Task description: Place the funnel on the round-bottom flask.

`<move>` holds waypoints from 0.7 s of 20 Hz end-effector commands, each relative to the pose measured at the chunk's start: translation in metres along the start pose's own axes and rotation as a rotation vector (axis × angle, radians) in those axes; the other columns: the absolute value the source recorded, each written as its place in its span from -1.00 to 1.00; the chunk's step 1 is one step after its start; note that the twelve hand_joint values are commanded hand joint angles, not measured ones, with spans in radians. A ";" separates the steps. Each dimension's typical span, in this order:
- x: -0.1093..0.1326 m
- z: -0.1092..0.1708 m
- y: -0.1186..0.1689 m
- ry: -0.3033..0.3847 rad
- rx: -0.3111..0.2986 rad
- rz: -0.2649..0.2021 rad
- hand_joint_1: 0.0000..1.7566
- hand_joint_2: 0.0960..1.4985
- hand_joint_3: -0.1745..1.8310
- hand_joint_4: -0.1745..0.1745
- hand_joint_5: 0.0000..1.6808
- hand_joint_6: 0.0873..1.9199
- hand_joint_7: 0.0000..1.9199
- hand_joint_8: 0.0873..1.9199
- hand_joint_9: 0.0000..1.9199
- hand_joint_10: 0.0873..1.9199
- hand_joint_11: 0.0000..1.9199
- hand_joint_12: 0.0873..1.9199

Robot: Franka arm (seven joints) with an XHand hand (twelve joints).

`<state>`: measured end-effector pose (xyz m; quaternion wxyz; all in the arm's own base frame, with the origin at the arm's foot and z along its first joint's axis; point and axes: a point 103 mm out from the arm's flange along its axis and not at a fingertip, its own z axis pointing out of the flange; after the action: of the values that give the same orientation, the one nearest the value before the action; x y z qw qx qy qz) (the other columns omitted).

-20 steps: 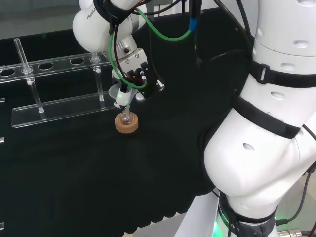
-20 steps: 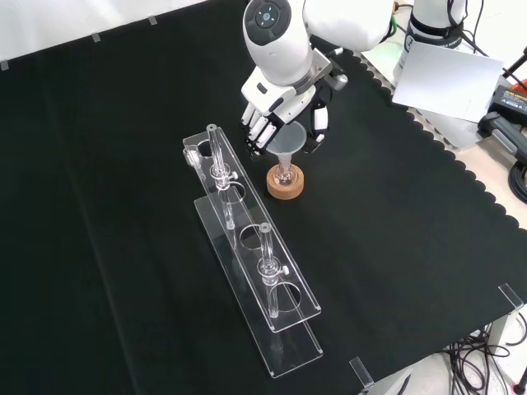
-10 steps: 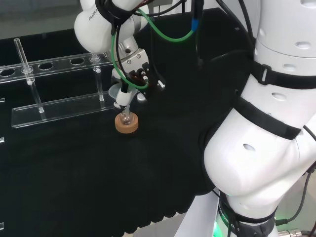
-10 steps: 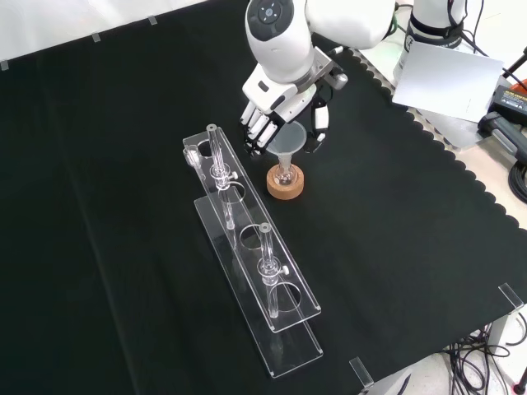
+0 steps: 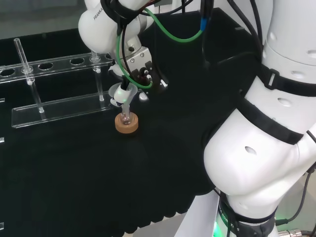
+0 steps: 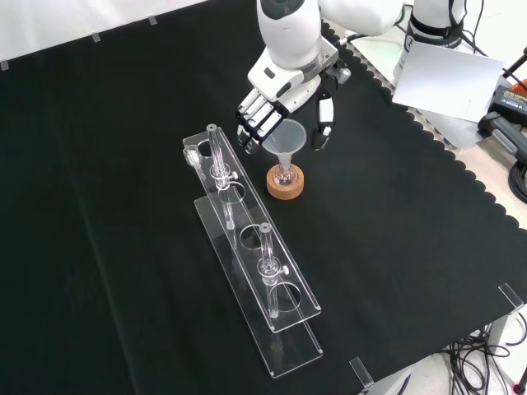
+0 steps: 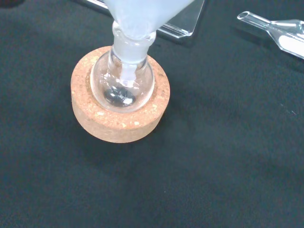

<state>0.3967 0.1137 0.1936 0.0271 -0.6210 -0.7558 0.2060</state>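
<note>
Black cloth covers the worktop (image 6: 123, 206); at frame centre of the front view the funnel (image 6: 285, 138) sits stem-down in the round-bottom flask (image 7: 122, 83) on its cork ring (image 6: 285, 183), hand (image 6: 280, 103) spread just above it, so release looks done and withdrawal comes next.
</note>
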 end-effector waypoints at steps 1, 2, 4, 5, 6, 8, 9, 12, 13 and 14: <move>-0.019 -0.008 -0.015 0.041 -0.084 -0.008 -0.45 -0.22 -0.46 -0.14 -0.79 -1.00 -1.00 -0.49 -0.84 -0.23 -0.83 0.52; -0.025 -0.008 -0.017 0.045 -0.082 -0.004 -0.46 -0.22 -0.47 -0.15 -0.78 -1.00 -1.00 -0.46 -0.82 -0.23 -0.83 0.52; -0.037 -0.008 -0.021 0.052 -0.079 0.009 -0.46 -0.21 -0.49 -0.16 -0.76 -1.00 -0.99 -0.41 -0.77 -0.24 -0.82 0.51; -0.043 -0.008 -0.023 0.059 -0.081 0.016 -0.46 -0.21 -0.49 -0.17 -0.75 -1.00 -0.99 -0.40 -0.76 -0.25 -0.82 0.50; -0.051 -0.009 -0.026 0.068 -0.083 0.023 -0.46 -0.20 -0.49 -0.17 -0.75 -1.00 -0.98 -0.38 -0.75 -0.25 -0.82 0.49; -0.064 -0.011 -0.029 0.071 -0.080 0.066 -0.46 -0.20 -0.50 -0.18 -0.74 -1.00 -0.97 -0.37 -0.73 -0.25 -0.81 0.49; -0.069 -0.014 -0.030 0.080 -0.083 0.076 -0.46 -0.20 -0.50 -0.18 -0.73 -1.00 -0.97 -0.37 -0.72 -0.25 -0.81 0.49; -0.079 -0.021 -0.036 0.103 -0.115 0.082 -0.46 -0.20 -0.50 -0.19 -0.72 -1.00 -0.95 -0.36 -0.70 -0.25 -0.81 0.49; -0.083 -0.023 -0.037 0.111 -0.126 0.081 -0.46 -0.19 -0.50 -0.19 -0.71 -1.00 -0.95 -0.35 -0.69 -0.26 -0.80 0.48; -0.086 -0.023 -0.038 0.112 -0.129 0.081 -0.46 -0.19 -0.50 -0.20 -0.71 -1.00 -0.95 -0.35 -0.68 -0.27 -0.80 0.48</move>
<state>0.3916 0.0570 0.2351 0.0155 -0.6502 -0.7453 0.1470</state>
